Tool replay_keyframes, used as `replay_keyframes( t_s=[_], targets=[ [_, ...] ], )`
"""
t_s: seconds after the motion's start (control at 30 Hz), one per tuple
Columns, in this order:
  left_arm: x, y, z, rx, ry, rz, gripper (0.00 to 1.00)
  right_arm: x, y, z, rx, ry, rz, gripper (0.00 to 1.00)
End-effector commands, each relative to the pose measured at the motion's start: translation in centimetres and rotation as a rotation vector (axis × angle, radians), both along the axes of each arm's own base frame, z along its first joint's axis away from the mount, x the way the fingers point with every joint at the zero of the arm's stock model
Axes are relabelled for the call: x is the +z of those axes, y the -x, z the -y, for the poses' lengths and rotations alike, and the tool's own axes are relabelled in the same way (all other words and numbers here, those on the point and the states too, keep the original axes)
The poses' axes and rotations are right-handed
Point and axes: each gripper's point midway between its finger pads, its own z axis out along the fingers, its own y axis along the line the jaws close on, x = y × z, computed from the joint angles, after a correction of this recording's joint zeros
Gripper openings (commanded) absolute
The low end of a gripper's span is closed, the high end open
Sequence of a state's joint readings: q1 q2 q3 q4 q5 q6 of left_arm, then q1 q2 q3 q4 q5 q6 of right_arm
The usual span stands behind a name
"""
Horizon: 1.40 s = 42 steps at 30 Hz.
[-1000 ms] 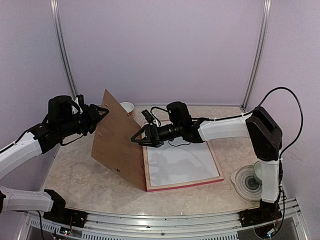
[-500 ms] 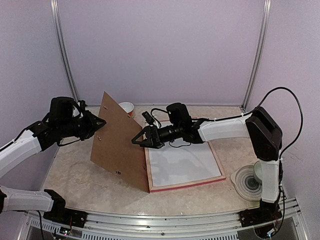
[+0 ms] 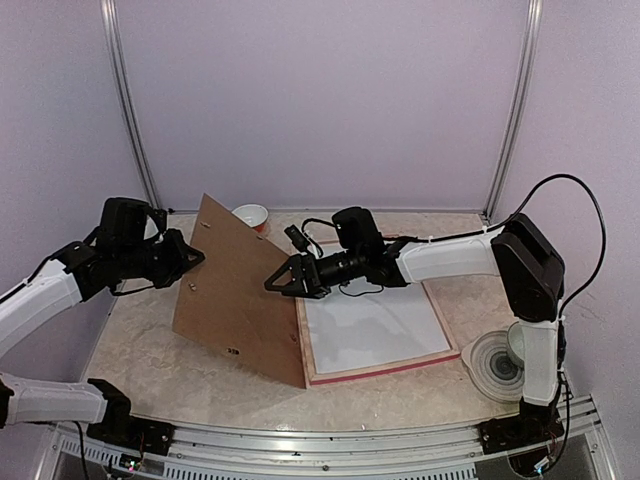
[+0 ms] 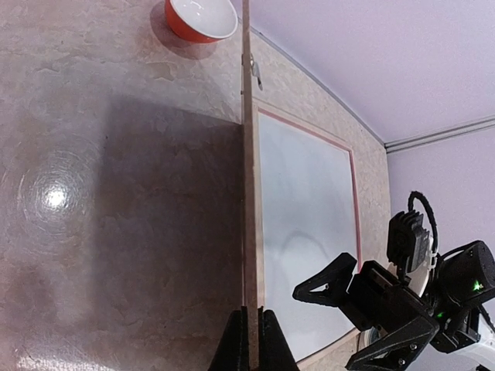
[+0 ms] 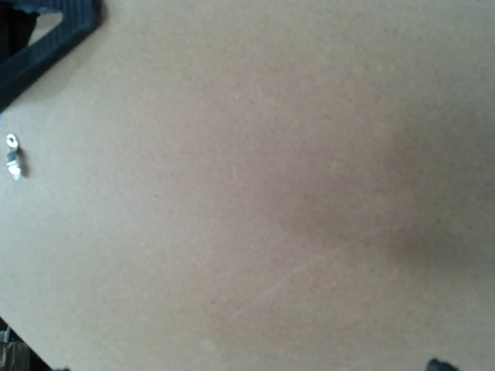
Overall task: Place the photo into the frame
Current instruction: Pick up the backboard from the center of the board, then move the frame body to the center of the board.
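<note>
At the middle of the table (image 3: 140,360), a little toward 3 o'clock, the frame (image 3: 375,368) lies flat, with its pink rim showing along the near and right sides. A white sheet (image 3: 370,325) fills the inside of it; what this sheet is I cannot tell.

Along the 9 o'clock side of the frame stands the brown backing board (image 3: 235,295). Its lower edge runs beside the frame's left rim, and the board is tilted so that its upper edge leans toward 9 o'clock. In the left wrist view the board is seen edge-on, a thin line just beside the frame's rim.

The left gripper (image 3: 192,258) comes from 9 o'clock and is closed on the board's upper left edge - in the left wrist view one finger (image 4: 232,348) sits on each face of the board.

The right gripper (image 3: 290,278) reaches from 3 o'clock over the far part of the frame. Its jaws are spread wide and hold nothing, and they point at the board's right face from close by. The right wrist view is filled by this brown face, with a small metal tab (image 5: 11,154) at the left.

At 11 o'clock, near the far edge, is a red bowl (image 3: 250,215) - white inside. At 4 o'clock, by the right arm's base, sits a clear round dish (image 3: 497,362).
</note>
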<state>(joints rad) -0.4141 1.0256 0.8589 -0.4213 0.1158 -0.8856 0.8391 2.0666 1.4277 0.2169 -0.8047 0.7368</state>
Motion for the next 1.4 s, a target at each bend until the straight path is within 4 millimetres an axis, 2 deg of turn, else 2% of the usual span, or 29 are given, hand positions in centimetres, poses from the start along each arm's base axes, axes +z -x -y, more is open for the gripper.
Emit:
replay_keyframes(
  t_s=[0.0,0.17,0.33,0.53,0.7,0.77,0.93,1.07,1.17,1.27,1.37],
  targets=[
    [3.8,-0.4,-0.4,0.010,0.045,0.105,0.00,2.1,-0.8,0.5,-0.018,-0.018,0.039,0.99],
    [6.0,-0.4,-0.9,0.016,0.065,0.180,0.00,2.6,-2.0,1.5,-0.046,-0.020,0.037,0.99],
    [8.3,0.2,-1.1,0.005,0.094,0.262,0.00,3.1,-4.4,4.2,-0.121,-0.016,0.039,0.99],
    [10.9,1.1,-1.0,-0.026,0.130,0.378,0.00,3.2,-8.5,9.8,-0.276,0.008,0.029,0.99],
    [12.2,2.1,-0.7,-0.064,0.184,0.481,0.00,2.7,-12.3,15.6,-0.465,0.085,0.031,0.99],
    [12.4,2.4,-0.2,-0.097,0.209,0.518,0.00,1.9,-14.0,18.2,-0.562,0.153,0.031,0.99],
    [13.6,3.3,0.9,-0.176,0.279,0.650,0.00,-1.2,-16.4,24.6,-0.773,0.342,-0.004,0.99],
    [14.6,4.4,1.5,-0.239,0.329,0.766,0.00,-3.7,-17.2,29.4,-0.914,0.444,-0.065,0.99],
    [15.1,5.3,1.9,-0.283,0.370,0.842,0.00,-6.1,-17.0,32.7,-0.998,0.490,-0.140,0.99],
    [14.5,6.2,1.9,-0.302,0.441,0.886,0.00,-7.7,-16.9,34.9,-1.041,0.510,-0.187,0.99],
    [14.1,6.7,1.8,-0.311,0.516,0.910,0.00,-8.8,-16.8,35.5,-1.044,0.529,-0.203,0.99]
  ],
)
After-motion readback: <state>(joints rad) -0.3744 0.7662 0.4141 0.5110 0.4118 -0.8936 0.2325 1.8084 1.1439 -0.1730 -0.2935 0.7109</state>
